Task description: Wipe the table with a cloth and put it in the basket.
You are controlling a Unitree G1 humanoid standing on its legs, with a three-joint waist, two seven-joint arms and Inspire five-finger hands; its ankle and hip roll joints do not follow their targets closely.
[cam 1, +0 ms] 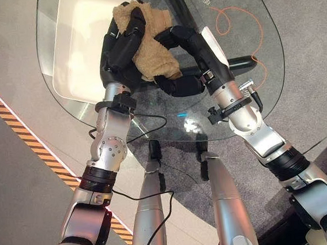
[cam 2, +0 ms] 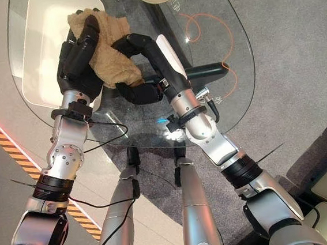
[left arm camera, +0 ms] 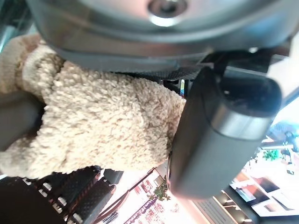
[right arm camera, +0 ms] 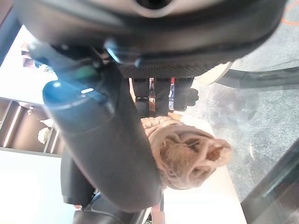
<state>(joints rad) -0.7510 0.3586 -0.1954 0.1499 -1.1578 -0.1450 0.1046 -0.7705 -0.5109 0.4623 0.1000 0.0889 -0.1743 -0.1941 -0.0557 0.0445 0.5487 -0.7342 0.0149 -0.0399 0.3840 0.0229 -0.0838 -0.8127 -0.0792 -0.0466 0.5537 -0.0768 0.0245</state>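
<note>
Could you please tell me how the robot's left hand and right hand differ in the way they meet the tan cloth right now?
The left hand has its fingers curled over the tan cloth, gripping its upper part; the right hand arches beside the cloth, its fingers meeting the cloth's edge. The left hand is above the white basket; the right hand is above the glass table. The right hand shows a white cover; the left looks all dark. Both touch the cloth.
</note>
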